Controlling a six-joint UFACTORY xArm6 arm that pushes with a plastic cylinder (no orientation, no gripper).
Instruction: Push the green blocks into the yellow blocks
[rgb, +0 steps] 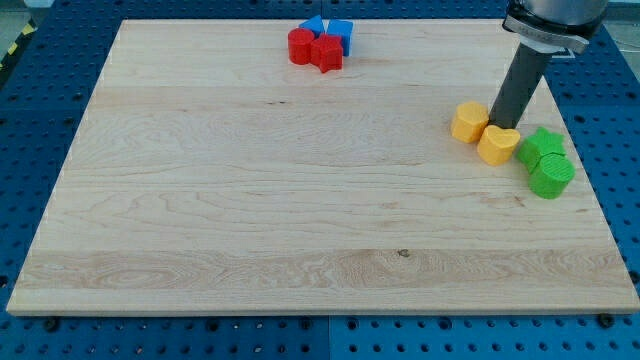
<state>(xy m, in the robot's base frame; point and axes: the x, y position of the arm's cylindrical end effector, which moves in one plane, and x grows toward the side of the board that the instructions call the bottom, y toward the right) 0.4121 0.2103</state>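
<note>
Two yellow blocks lie at the view's right: a yellow hexagon (468, 122) and a yellow heart (497, 144), side by side. A green star-shaped block (541, 145) and a green cylinder (550, 176) sit just right of the heart, the star touching or nearly touching it. My tip (505, 126) stands just beyond the yellow heart, where the hexagon and the heart meet, close to the heart's top edge. The dark rod rises to the view's top right.
A red cylinder (300, 46), a red star-shaped block (326, 53) and two blue blocks (340, 32) are clustered at the view's top centre. The wooden board (200, 200) ends close to the right of the green blocks.
</note>
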